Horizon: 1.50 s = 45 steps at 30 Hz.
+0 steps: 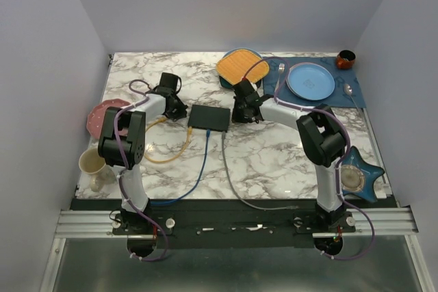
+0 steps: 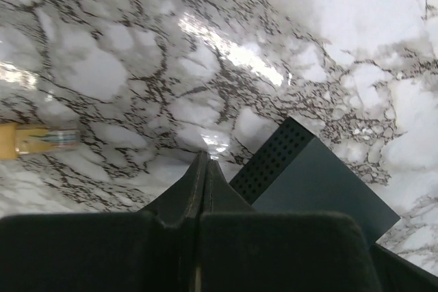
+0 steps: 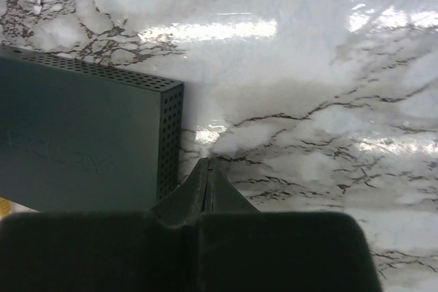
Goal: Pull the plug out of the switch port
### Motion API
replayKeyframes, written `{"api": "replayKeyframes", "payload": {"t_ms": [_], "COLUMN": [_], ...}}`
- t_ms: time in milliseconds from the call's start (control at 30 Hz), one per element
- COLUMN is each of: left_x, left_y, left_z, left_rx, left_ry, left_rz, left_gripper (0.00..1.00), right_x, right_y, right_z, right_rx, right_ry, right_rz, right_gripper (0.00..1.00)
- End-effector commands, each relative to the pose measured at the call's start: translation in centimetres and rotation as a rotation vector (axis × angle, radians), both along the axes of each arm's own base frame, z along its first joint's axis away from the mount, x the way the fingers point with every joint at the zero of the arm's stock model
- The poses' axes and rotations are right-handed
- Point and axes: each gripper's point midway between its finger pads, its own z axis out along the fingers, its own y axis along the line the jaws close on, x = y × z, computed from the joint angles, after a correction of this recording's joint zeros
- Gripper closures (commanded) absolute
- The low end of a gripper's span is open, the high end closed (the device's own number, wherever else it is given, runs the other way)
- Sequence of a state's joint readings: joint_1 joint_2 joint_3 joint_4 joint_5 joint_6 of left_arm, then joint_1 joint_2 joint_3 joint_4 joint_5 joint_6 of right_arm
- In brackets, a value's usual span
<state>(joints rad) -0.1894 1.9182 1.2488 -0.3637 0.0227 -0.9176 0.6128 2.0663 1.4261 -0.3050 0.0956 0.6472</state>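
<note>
1. Here, both arms reach forward from the near edge and bend inward: the left arm (image 1: 126, 135) ends at the left end of the switch (image 1: 209, 117), and the right arm (image 1: 318, 135) ends at its right end.
2. The left pincer (image 2: 205, 161) is pressed together and holds nothing. Its tip is low over the marble, just beside a corner of the switch.
3. The right pincer (image 3: 209, 163) is also pressed together and empty. Its tip sits right next to the switch's perforated side, but I cannot tell whether it touches.
4. The switch lies flat near the middle of the worktop (image 1: 274, 155), between the two pincers. A blue cable (image 1: 202, 162) and a grey cable (image 1: 233, 176) run up to its near edge. In the left wrist view, a yellow plug (image 2: 34, 140) lies on the marble, apart from the switch.
5. The worktop is white marble with dark veins, enclosed by pale walls. A pink plate (image 1: 102, 115) and a cream mug (image 1: 92, 165) stand on the left. An orange plate (image 1: 241, 65), a blue plate (image 1: 311, 81) and a brown bowl (image 1: 345, 59) are at the far right, and a star-shaped dish (image 1: 359, 176) is at the near right.
</note>
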Motion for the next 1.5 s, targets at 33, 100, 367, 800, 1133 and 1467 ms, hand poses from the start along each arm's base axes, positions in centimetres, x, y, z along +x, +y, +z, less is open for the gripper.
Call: {"api": "replayKeyframes", "payload": {"t_ms": [33,100,367,800,1133,1467], "left_x": [-2.5,-3.9,-8.4,-9.5,-9.6,-8.5], "left_y": [-3.1,-4.2,-6.9,-3.6,-3.0,-3.9], "left_z": [-0.7,-0.8,-0.7,4.6,9.3,11.6], "left_rx": [-0.050,-0.074,-0.087,0.045,0.031,-0.014], "left_ry": [0.005,0.005,0.023,-0.122,-0.290,-0.402], "left_rz": [-0.079,-0.106,-0.193,-0.154,-0.143,-0.173], "left_gripper": [1.00,1.00,1.00,0.92,0.01,0.01], "right_x": [-0.6,-1.4,-5.1,-7.8,-7.5,-8.4], "right_y": [1.5,1.9,0.7,-2.5,-7.2,-8.8], "right_z": [-0.3,0.0,-0.3,3.1,9.9,12.6], "right_rx": [0.055,0.095,0.132,0.100,0.012,0.022], "right_ry": [0.025,0.030,0.070,-0.040,-0.298,-0.487], "right_rz": [0.074,0.102,0.132,0.093,0.026,-0.034], "right_gripper": [0.99,0.99,0.99,0.98,0.36,0.00]}}
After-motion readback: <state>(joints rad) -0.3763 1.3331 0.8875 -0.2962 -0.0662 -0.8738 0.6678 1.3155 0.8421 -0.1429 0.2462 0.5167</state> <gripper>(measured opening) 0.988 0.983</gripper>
